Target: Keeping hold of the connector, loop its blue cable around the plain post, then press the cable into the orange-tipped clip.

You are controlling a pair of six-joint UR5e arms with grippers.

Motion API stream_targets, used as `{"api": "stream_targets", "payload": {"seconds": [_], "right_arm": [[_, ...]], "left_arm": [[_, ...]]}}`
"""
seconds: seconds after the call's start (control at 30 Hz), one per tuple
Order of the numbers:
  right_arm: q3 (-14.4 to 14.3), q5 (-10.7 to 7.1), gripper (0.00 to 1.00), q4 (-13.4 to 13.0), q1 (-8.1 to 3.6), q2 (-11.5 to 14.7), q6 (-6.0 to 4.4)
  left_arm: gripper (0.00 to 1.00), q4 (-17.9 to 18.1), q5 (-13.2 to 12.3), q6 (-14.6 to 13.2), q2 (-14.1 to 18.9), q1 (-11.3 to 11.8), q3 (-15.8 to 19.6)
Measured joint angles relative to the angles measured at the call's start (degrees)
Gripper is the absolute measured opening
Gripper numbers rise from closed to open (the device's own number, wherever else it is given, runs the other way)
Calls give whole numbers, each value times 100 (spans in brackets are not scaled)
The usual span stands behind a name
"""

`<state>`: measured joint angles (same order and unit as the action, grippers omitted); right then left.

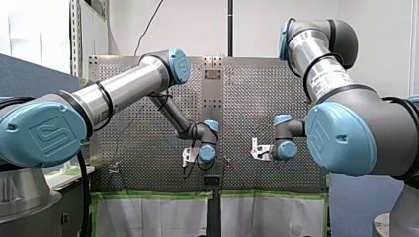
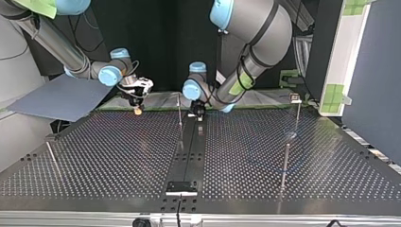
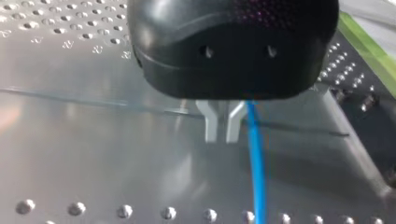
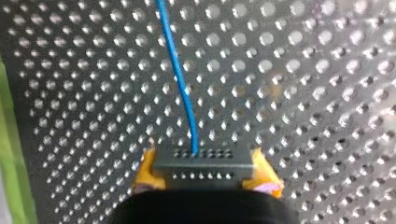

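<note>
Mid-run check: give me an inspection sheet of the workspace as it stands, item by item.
Surface: perforated table, dark strip down its middle.
Job's things: connector held off the table; thin upright posts; orange-tipped clip not made out.
Clutter: nothing seen.
Grippers: my right gripper shut on the connector; my left gripper low over the table, with the cable beside it.
Cables: blue cable leaves the connector over the table; its run near the posts is too faint to trace.
Surroundings: green tape along the table's edge; blue-grey sheet at the top view's left.
</note>
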<state>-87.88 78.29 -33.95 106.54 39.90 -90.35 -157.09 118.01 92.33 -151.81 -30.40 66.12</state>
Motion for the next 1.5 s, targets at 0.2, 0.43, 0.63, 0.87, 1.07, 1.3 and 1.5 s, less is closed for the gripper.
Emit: {"api": "stream_targets", "payload": {"seconds": [0.2,0.43,0.63,0.87,1.07,1.3,1.5], "right_arm": [[-2,-6,0,1,16,-9,10],[-1,-14,0,0,20,-21,15],[-4,4,0,42,22,-28,38],[-5,101,0,276,42,-35,124],[-5,253,0,420,70,-37,251],[-9,346,0,462,89,-43,285],[-10,341,0,471,104,-46,288]], "left_arm": [[100,-18,-22,-216,-1,21,4],[100,-210,98,-295,-2,35,13],[100,-298,182,-324,27,-40,112],[100,-49,97,-347,228,-90,442],[100,257,-130,-358,529,-108,759],[100,107,-297,-419,771,-166,1155],[100,-149,-301,-610,789,-191,1507]]}}
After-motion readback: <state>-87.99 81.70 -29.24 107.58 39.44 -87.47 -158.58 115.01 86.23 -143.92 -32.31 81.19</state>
